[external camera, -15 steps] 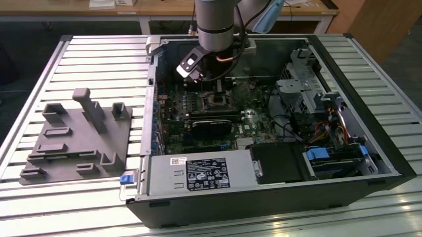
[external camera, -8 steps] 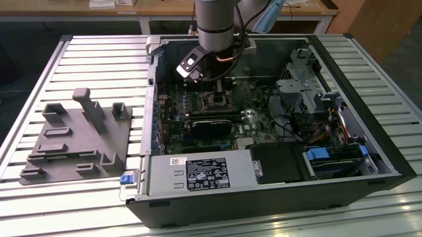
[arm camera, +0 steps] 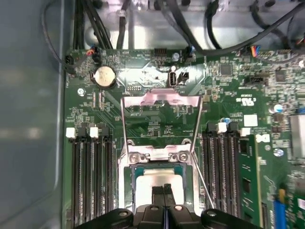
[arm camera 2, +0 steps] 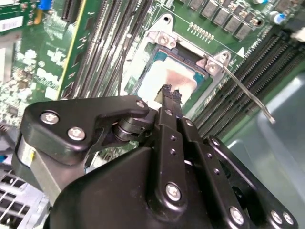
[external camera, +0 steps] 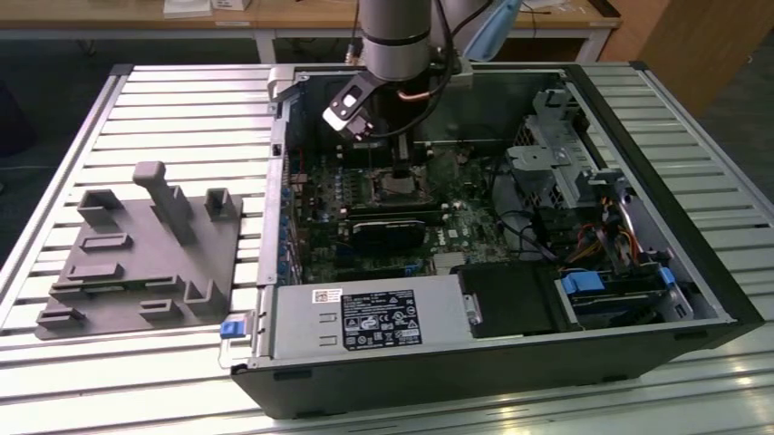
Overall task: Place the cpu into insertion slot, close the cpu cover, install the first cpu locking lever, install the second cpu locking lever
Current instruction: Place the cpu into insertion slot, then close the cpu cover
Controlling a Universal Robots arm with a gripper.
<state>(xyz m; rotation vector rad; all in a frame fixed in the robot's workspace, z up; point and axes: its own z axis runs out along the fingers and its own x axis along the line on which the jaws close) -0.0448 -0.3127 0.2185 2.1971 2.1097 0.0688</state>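
Gripper [arm camera 2: 170, 91] down inside open computer case [external camera: 484, 385], fingers pinched together with nothing between them, tips right over cpu [arm camera: 152, 179], cpu seated in insertion slot [arm camera 2: 183, 56], cpu cover [arm camera: 162, 98] flipped back open, locking lever [arm camera 2: 248, 93] unlatched.

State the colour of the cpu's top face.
The cpu is silvery-grey on top, seen best in the second wrist view.
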